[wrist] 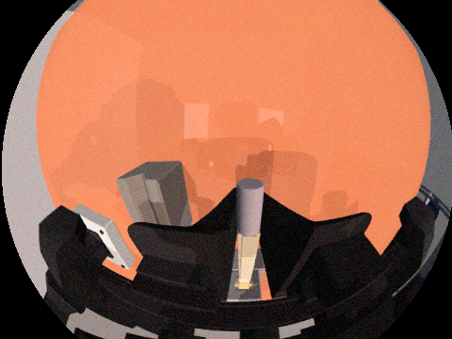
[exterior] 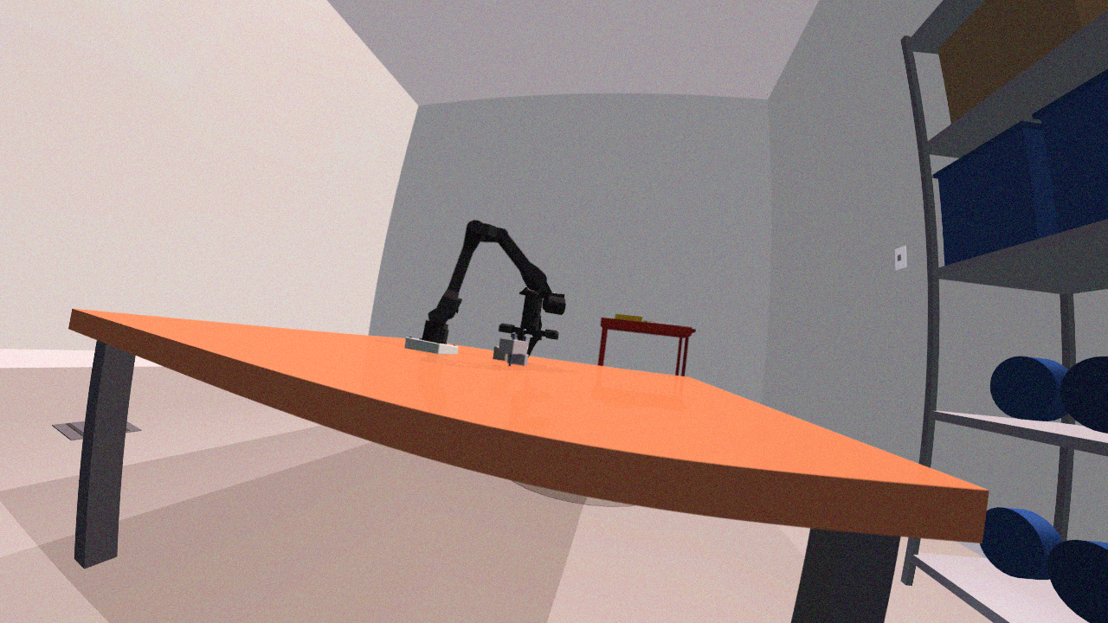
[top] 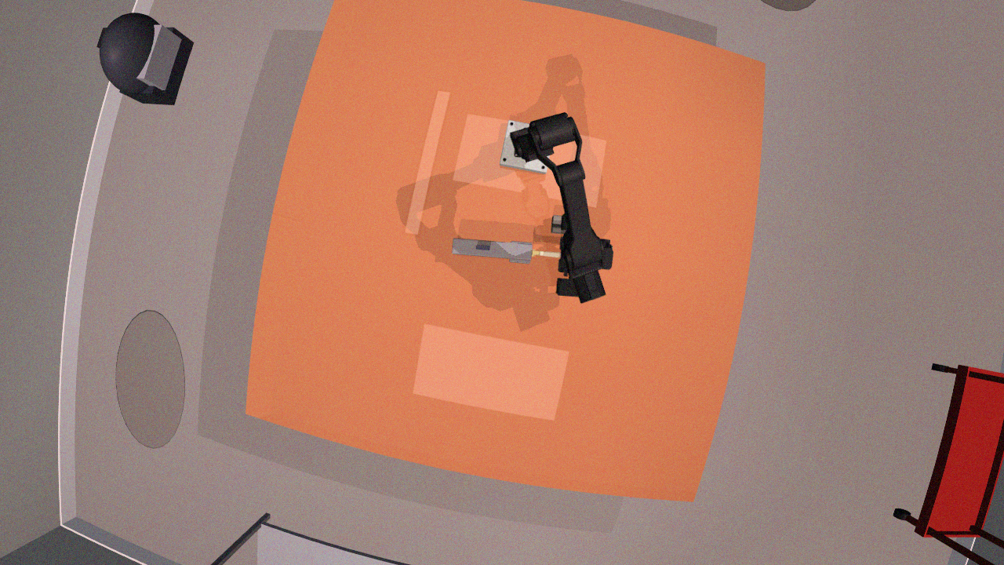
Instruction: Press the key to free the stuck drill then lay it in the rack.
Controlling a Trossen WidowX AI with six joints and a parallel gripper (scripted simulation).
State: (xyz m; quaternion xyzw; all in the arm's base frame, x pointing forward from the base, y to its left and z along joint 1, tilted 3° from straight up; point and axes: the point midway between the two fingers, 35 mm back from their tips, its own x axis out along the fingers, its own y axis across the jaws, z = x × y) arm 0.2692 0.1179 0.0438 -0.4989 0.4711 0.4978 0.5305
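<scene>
The drill, with a grey cylindrical end [wrist: 250,207] and a yellow shaft [top: 546,253] [wrist: 247,259], lies level. Its shaft runs to the grey holder block [top: 502,249] [exterior: 514,348]; how deep the tip sits inside cannot be told. A small dark blue part [top: 482,246], possibly the key, shows on top of the block. My gripper [wrist: 250,202] is shut on the drill's grey end, beside the block's right end in the top view, where the arm hides the fingers. The grey stepped block that looks like the rack [top: 557,224] [wrist: 162,195] stands to the left in the wrist view.
The arm's white base plate [top: 514,158] [exterior: 445,349] [wrist: 105,231] is bolted to the orange table [top: 631,393] [exterior: 658,418] [wrist: 320,61]. The arm reaches over the rack in the top view. Pale rectangles and shadows lie on the table. Shelves [exterior: 1007,282] stand beyond it.
</scene>
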